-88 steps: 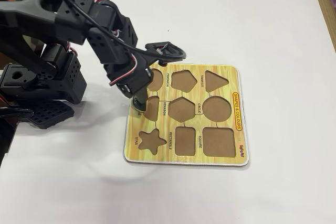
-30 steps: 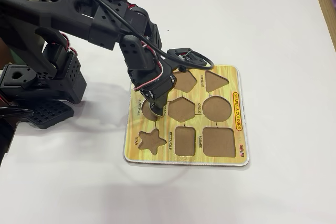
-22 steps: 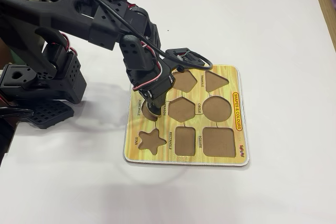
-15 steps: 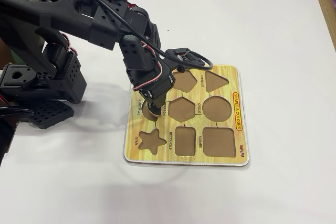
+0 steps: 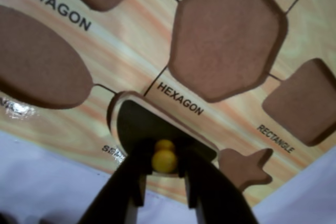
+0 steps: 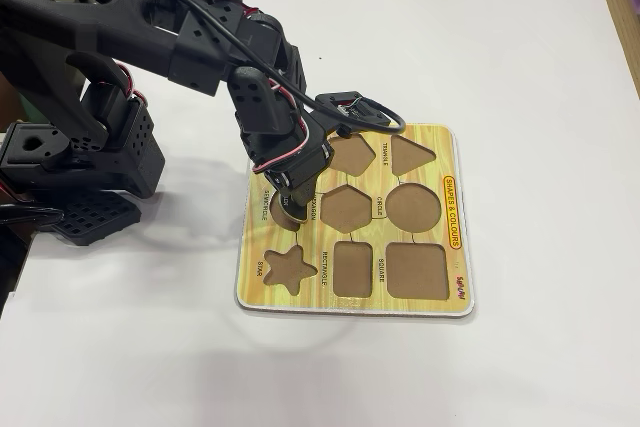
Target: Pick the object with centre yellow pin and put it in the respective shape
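Observation:
The object with centre yellow pin is a flat black semicircle held over the respective shape, the cutout just below the word HEXAGON on the yellow board. Its own pale edge shows round its curved side. My gripper is shut on the round yellow knob, with a black finger on either side. In the fixed view the gripper points down onto the semicircle cutout at the board's left side, and the piece is partly hidden under it.
Brown hexagon, oval, star and rectangle cutouts surround the spot. The arm's black base stands left of the board on the white table. A wooden edge runs along the far right.
Since 2.9 s ago the gripper has moved slightly right over the board. Over the last second it shifted slightly left over the semicircle cutout, then held still.

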`<state>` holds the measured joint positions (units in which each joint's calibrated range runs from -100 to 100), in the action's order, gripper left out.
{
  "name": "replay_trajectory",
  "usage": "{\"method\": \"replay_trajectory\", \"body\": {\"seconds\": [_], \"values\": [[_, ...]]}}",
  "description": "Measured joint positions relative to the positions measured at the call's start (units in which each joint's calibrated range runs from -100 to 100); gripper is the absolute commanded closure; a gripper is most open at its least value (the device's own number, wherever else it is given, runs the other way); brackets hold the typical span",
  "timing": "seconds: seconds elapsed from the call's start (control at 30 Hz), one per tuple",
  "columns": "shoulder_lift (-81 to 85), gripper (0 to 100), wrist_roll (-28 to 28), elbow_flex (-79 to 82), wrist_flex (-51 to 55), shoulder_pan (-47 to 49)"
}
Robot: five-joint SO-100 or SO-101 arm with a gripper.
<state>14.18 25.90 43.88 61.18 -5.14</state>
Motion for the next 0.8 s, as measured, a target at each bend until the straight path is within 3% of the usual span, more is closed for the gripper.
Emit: {"method": "replay_trajectory", "body": {"seconds": [0.8], "values": [[0.00,99,0.00,0.00,1.89,0.00]]}}
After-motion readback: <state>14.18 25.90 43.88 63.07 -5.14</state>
